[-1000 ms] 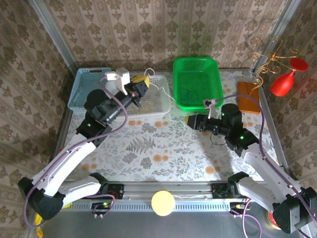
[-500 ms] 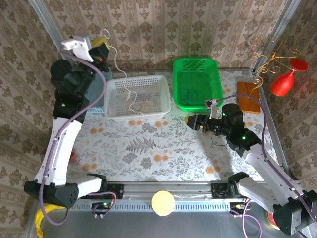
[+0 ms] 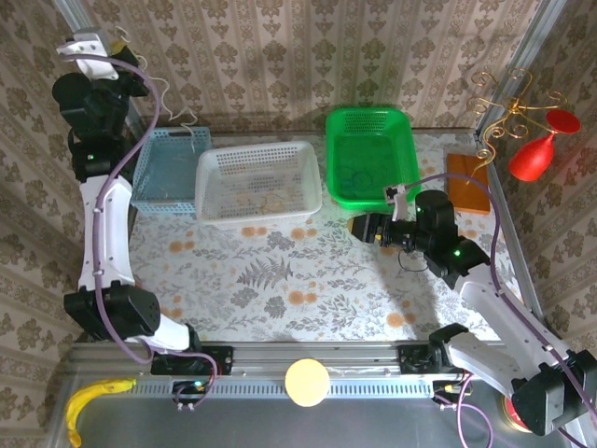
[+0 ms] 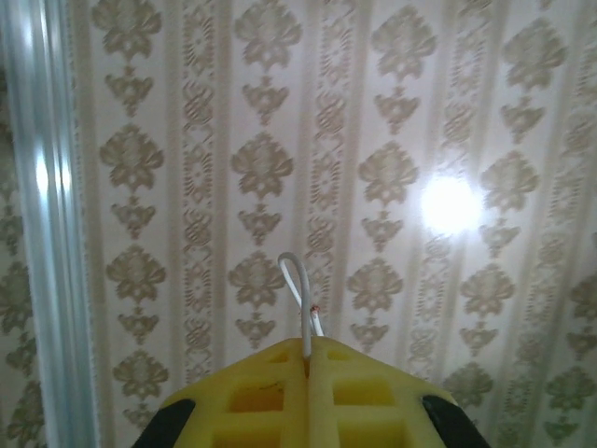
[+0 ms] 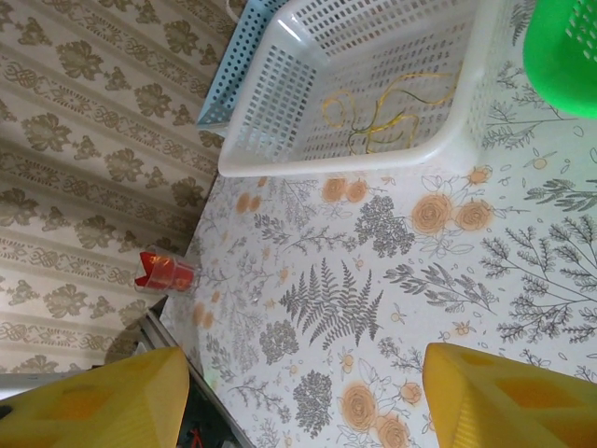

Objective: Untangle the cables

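My left gripper (image 3: 114, 39) is raised high at the back left, against the wallpaper. In the left wrist view its yellow fingers (image 4: 270, 392) are shut on a thin white cable (image 4: 300, 297) that loops out above the tips. The white cable (image 3: 166, 98) trails down from the gripper toward the blue basket (image 3: 168, 173). A yellowish cable (image 5: 382, 112) lies loose in the white basket (image 3: 215, 187). A dark cable (image 3: 354, 174) lies in the green basket (image 3: 403, 140). My right gripper (image 3: 359, 227) hovers over the table below the green basket, open, with nothing between its fingers (image 5: 508, 397).
A gold curly wire stand (image 3: 508, 98) with a red glass (image 3: 534, 157) and a brown board (image 3: 466, 182) stand at the right. A red cup (image 5: 166, 273) lies by the table's left edge. A banana (image 3: 93, 397) lies at the near left.
My left arm swung up and to the left, lifting the white cable out of the white basket and over toward the blue one. My right gripper opened wider and stayed in place.
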